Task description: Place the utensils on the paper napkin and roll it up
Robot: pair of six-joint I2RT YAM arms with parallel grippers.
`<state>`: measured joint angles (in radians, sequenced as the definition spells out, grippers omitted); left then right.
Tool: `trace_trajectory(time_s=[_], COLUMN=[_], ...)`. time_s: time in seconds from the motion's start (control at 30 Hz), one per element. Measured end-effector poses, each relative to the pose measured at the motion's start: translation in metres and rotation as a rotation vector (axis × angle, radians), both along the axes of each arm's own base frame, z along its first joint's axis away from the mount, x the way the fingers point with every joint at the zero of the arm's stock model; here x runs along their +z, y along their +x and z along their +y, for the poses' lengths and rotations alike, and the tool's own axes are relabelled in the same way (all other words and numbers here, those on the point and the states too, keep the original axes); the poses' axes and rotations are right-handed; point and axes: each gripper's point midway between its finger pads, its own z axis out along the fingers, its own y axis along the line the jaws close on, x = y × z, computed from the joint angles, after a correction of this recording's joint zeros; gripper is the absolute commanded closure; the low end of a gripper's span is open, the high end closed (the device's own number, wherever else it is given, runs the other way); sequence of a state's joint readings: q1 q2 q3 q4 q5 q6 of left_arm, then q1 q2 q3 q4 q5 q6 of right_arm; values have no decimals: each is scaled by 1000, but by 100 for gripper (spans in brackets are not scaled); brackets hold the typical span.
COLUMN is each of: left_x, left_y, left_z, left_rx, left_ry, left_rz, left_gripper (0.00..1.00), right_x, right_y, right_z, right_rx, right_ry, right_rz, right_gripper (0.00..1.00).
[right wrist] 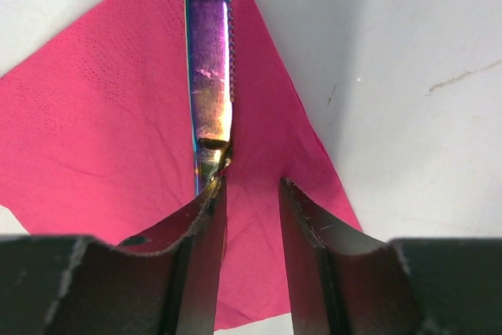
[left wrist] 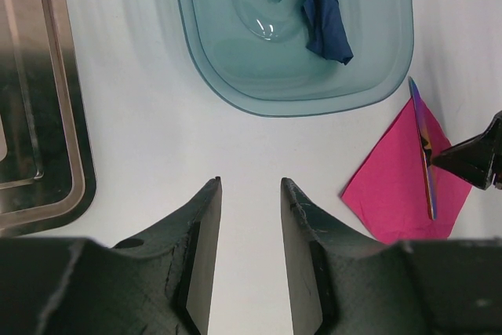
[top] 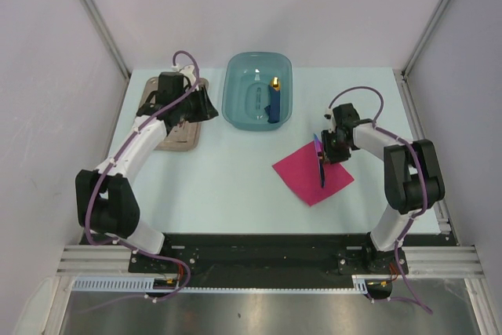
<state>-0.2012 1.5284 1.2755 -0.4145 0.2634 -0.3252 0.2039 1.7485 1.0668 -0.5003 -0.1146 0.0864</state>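
Placing under way: one knife (top: 321,172) flat on napkin (top: 302,170), right side of table (top: 220,178). Right gripper (right wrist: 249,184) over it, parted, holding nothing. Left gripper (left wrist: 251,184) parted, empty, far left by tray (left wrist: 74,162). Outstanding: any further utensils, then rolling.

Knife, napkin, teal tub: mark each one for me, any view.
knife (right wrist: 210,60), right wrist view, on the middle of the blade.
napkin (top: 296,172), top external view, on its bare left half.
teal tub (top: 228,93), top external view, on the left rim.
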Motion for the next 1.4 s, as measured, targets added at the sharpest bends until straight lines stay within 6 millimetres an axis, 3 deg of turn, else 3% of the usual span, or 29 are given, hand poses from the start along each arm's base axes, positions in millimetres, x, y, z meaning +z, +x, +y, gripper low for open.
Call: trace_trajectory(time_s=[0.27,0.43,0.5,0.6,0.83,1.13,1.4], left_x=[-3,-4,-4,-4,-9,-19,-19], left_y=[1,0,0,0,-2,-7,-7], left_z=[0,0,0,0,1,2,2], left_rx=[5,5,4,4,4,5,5], left_ry=[-3,-3,-4,-3,-1,5,5], left_rz=[10,15,16,17,28,53,54], left_gripper=[60,61,61,61,61,62,61], right_x=[20,53,57,47,18,-4,-5], right_y=[3,-3,-6,-20,-54,-60,-61], right_z=[4,6,7,7,5,8,10], right_rx=[14,32,38,41,57,71,77], right_ry=[20,48,57,58,36,23,23], right_rz=[-19,-76,-83,-46,65,128,130], right_gripper=[66,78,83,89,90,85,79])
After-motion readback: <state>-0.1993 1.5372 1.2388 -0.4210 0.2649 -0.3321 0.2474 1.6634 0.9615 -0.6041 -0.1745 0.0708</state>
